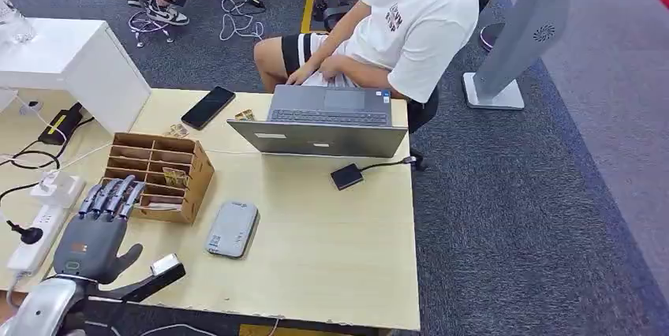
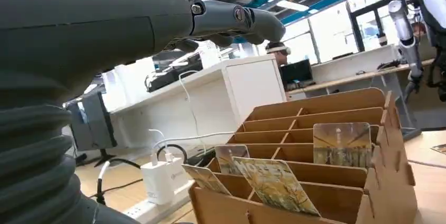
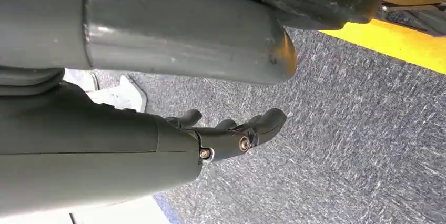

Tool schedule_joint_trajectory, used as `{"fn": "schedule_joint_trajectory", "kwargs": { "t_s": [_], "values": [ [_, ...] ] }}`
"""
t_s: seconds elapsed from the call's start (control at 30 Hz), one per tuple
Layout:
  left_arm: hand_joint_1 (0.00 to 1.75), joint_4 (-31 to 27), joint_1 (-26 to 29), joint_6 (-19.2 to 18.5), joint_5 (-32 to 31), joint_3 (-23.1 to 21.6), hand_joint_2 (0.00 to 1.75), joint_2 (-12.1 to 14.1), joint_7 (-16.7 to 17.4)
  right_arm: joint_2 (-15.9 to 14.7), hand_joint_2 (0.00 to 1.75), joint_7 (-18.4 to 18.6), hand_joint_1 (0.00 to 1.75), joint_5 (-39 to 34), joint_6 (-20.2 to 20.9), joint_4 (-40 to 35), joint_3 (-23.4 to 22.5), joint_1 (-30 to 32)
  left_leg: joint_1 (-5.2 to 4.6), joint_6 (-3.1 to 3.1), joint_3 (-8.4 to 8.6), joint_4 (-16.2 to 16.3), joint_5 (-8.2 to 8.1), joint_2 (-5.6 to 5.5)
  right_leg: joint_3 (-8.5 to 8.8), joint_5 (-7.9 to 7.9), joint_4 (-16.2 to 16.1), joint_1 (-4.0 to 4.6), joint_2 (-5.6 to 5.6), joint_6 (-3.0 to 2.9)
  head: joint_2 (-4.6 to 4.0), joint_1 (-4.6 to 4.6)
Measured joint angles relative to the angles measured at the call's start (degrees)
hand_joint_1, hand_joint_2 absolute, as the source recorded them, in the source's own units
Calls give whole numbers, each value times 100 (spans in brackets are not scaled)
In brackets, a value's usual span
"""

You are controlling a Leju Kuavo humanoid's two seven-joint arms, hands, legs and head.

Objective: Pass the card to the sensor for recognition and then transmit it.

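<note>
The left robot hand point(image 1: 96, 229) is hovering in the lower left of the head view, over the near left part of the desk point(image 1: 339, 265). Its fingers point(image 1: 110, 196) are lying stretched and a little apart, with the thumb out to the side, and it is holding nothing. The fingertips are pointing up the frame and are reaching the near left corner of the cardboard organizer point(image 1: 158, 174), which is standing just ahead of them. I cannot tell if they are touching it.

The cards are standing in the compartments of this organizer. One card point(image 1: 175, 177) is leaning in a slot a little up and to the right of the fingertips. In the left wrist view more cards are showing, tilted, with their long side pointing out of the slots point(image 2: 276, 184).

The grey card sensor point(image 1: 232, 228) is lying flat to the right of the hand, its long axis going up the frame.

The right robot hand point(image 3: 158, 155) is hanging over the carpet floor, fingers stretched open and empty, so I judge the left one is much nearer for the pick.
</note>
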Motion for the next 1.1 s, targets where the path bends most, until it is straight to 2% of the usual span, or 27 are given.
{"fn": "schedule_joint_trajectory", "kwargs": {
  "t_s": [0.3, 0.6, 1.1],
  "values": [
    [0, 495, -412, 26, -44, 278, 175, -140, -105, 0, 0, 16, 0, 125, 81, 0, 2, -14, 1, -1, 1, 0, 1, -2, 1, 0, 1, 1, -1, 0, 0, 2],
    [0, 1109, -967, -35, -267, 295, 175, -387, -144, 0, 0, 11, 0, 219, 96, 0, 7, -43, 0, 0, 1, 0, 1, -2, 1, 2, 0, 0, -2, 2, 0, 2],
    [0, 1327, -1130, -61, -395, 236, 175, -645, -144, 0, 0, 18, 0, 247, 96, 0, 9, -51, 0, 0, 1, 0, 1, 0, -2, 2, 0, 0, 0, 1, 0, 0]
  ]
}}
